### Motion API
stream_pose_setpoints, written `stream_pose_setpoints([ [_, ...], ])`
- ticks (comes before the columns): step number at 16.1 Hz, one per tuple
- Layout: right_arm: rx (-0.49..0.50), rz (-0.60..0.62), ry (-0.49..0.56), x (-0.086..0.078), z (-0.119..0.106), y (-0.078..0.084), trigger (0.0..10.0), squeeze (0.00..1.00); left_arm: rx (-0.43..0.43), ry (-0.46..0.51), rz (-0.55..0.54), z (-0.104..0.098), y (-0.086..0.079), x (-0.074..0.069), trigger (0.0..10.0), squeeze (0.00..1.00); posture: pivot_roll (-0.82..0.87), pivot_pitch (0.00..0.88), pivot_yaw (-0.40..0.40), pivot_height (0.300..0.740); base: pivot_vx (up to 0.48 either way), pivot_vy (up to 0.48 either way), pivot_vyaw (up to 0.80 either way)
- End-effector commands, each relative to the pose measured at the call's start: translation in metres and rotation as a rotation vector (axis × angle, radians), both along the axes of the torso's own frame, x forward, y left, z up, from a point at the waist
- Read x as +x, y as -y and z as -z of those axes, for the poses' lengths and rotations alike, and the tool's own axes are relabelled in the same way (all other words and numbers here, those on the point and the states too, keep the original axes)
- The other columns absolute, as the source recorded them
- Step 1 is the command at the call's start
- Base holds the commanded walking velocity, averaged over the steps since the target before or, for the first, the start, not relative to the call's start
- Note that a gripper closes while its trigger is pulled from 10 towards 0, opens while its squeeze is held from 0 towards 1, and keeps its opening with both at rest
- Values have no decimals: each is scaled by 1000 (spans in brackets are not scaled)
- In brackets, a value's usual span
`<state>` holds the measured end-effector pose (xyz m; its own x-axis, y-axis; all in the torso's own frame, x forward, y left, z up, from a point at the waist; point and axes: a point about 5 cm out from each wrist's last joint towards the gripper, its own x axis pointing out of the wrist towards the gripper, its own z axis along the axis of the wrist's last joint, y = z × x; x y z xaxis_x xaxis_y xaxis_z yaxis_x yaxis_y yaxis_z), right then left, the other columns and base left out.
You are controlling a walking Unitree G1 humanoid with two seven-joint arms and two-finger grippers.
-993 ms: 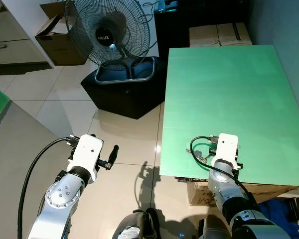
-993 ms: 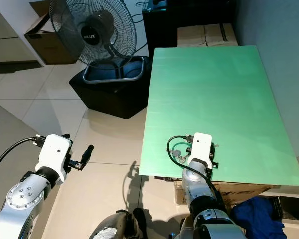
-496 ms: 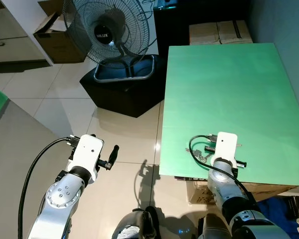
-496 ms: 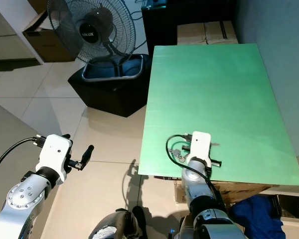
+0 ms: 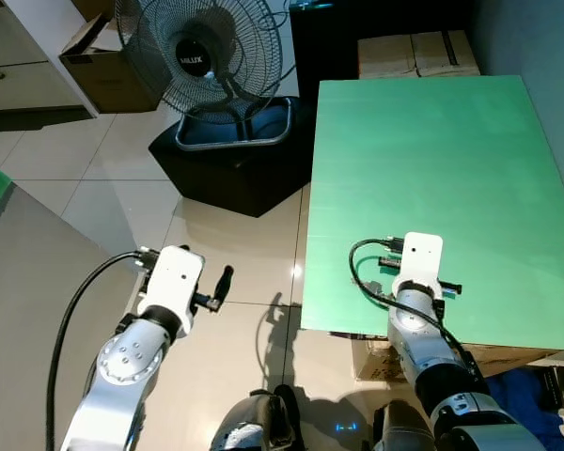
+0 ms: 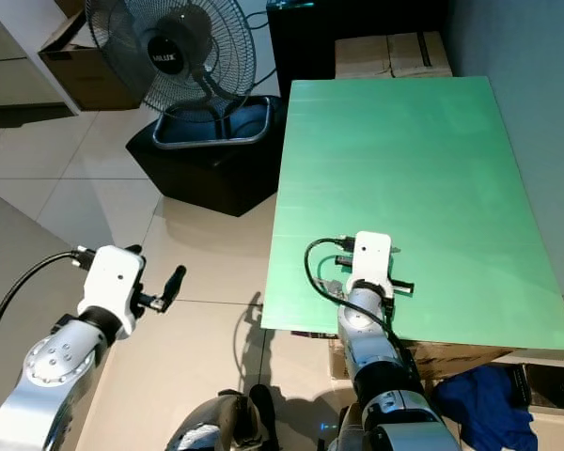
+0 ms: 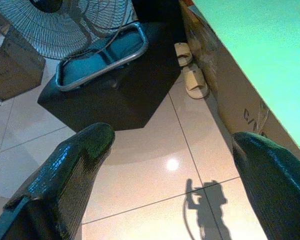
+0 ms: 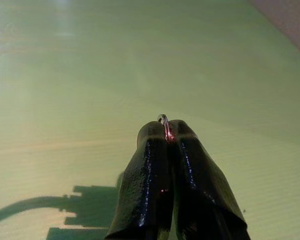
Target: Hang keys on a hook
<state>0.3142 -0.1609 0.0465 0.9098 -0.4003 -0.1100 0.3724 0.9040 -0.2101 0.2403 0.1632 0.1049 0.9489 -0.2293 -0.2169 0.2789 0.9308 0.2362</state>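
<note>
Our right gripper [image 8: 166,131] is closed on the key ring [image 8: 163,120], its tip protruding above the green counter [image 5: 432,160]; our left gripper [image 7: 170,165] hangs open, idle.

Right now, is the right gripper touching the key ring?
Touching. In the right wrist view the right gripper has its two black fingers pressed together on the thin metal key ring, whose top loop sticks out between the tips.

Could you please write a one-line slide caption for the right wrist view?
Right gripper shut on a metal key ring, poised above the green table.
</note>
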Motion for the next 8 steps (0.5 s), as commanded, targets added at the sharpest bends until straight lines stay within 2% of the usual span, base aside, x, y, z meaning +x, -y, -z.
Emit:
stream_pose_setpoints([
  [1, 0, -21, 20, 4, -6, -5, 0, 0, 17, -17, -21, 5, -4, -1, 8941, 0, -104, 192, 178, 713, 0, 0, 0],
  [4, -1, -23, 24, 4, -8, -5, 0, 0, 15, -15, -23, 5, -3, 0, 8980, 0, -109, 187, 173, 713, 0, 0, 0],
  [5, -4, -76, 74, 14, -24, -6, 0, 0, -3, -29, -61, 17, -3, 12, 9490, 0, -144, 138, 136, 713, 0, 0, 0],
  [6, -4, -94, 83, 16, -27, -7, 0, 0, -4, -34, -68, 20, -4, 14, 9490, 0, -144, 138, 136, 713, 0, 0, 0],
  [8, -14, -160, 112, 20, -38, -4, 0, 0, -4, -37, -101, 28, -3, 22, 10000, 0, -157, 81, 102, 713, 0, 0, 0],
])
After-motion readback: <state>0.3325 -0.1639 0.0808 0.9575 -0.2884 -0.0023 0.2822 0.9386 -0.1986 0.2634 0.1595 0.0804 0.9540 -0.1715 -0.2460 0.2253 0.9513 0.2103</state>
